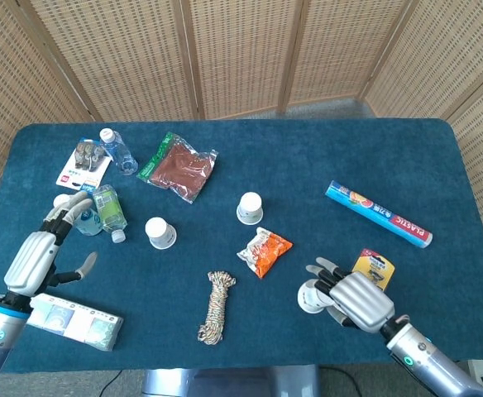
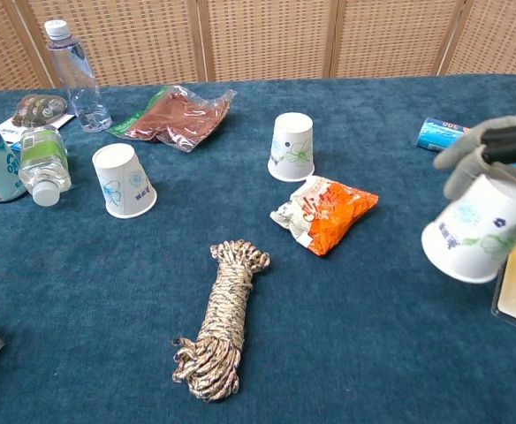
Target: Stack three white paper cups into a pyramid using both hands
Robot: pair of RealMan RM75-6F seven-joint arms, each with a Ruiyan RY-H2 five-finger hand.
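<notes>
Blue tablecloth [image 1: 308, 149]: rope [image 2: 216, 321], snack packet [image 2: 324, 210].

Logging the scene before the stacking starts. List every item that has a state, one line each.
left cup: upside down on the table, untouched
middle cup: upside down on the table, untouched
third cup: held tilted above the table
right hand: grips the third cup
left hand: holds nothing, fingers apart
clear bottle: upright, capped
green-label bottle: lying on its side
rope: coiled in a bundle

Wicker screen [image 1: 241, 50] (folding panels), blue table [image 1: 250, 149]
</notes>
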